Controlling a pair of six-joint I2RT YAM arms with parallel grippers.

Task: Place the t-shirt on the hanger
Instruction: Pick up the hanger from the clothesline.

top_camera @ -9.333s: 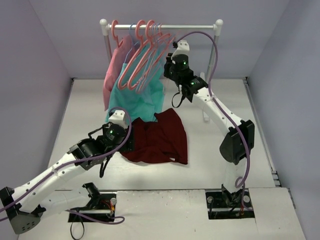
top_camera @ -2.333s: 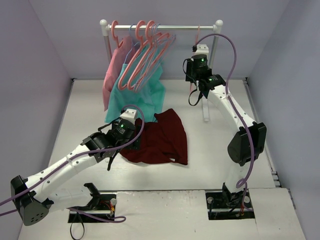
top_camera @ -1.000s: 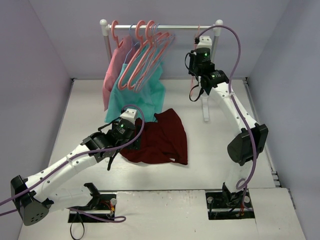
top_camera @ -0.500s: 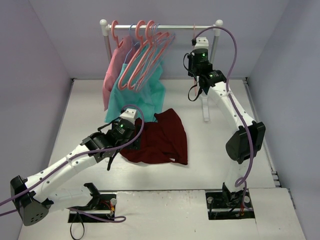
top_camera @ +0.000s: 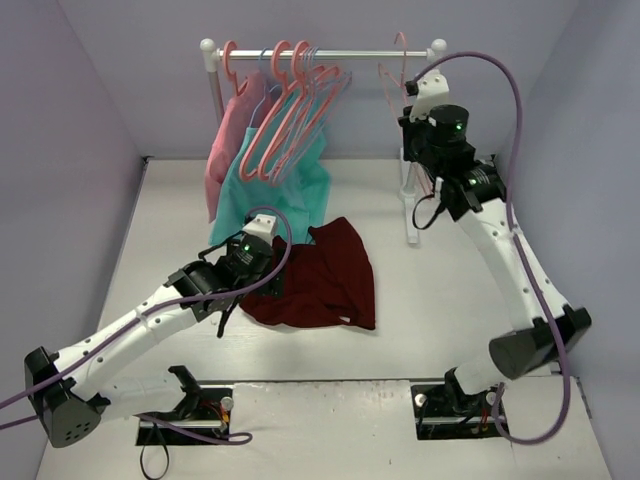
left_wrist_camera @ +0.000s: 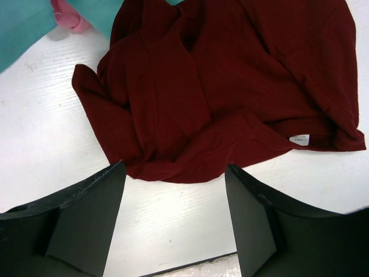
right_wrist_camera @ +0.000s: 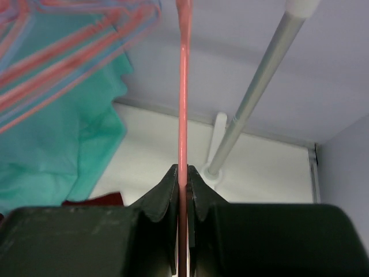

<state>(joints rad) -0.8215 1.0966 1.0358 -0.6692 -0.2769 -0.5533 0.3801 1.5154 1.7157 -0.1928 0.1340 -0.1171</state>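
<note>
The right tool (right_wrist_camera: 183, 174) is clamped tight on a thin bar of the hanger (right_wrist_camera: 183, 86), which is pinched between its two fingers and runs straight up out of the wrist view. From above, this hanger is seen raised at the right end of the rail (top_camera: 340, 53), close to the right post (top_camera: 432, 75) and well apart from the other hangers (top_camera: 285, 110) bunched toward the left end. Whether its hook rests on the rail cannot be told.

The t-shirt (top_camera: 325, 275) is left crumpled on the table (top_camera: 430, 300), just below the hanging teal garment (top_camera: 280, 195). A small white tag (left_wrist_camera: 298, 139) is shown near its edge. The left tool (left_wrist_camera: 173, 170) is held well above the near edge of the t-shirt, its fingers spread wide with nothing gripped between them.
</note>
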